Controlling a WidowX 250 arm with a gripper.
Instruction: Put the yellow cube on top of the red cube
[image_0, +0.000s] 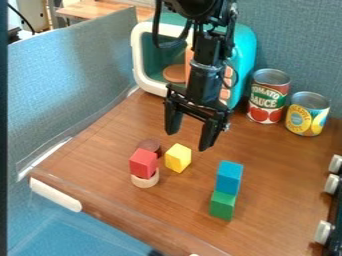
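My gripper (190, 140) hangs open above the table, with nothing between its fingers. Below and slightly left of the fingertips is the yellow cube (178, 158). Left of it, the red cube (143, 163) rests on a pale round wooden piece (145, 180); its top is bare. The red and yellow cubes stand apart with a small gap.
A dark brown round piece (150, 146) sits just behind the red cube. To the right, a blue block (229, 177) stands on a green block (222, 205). Two cans, one red (268, 96) and one yellow (307, 114), and a teal toy oven (245, 47) stand at the back.
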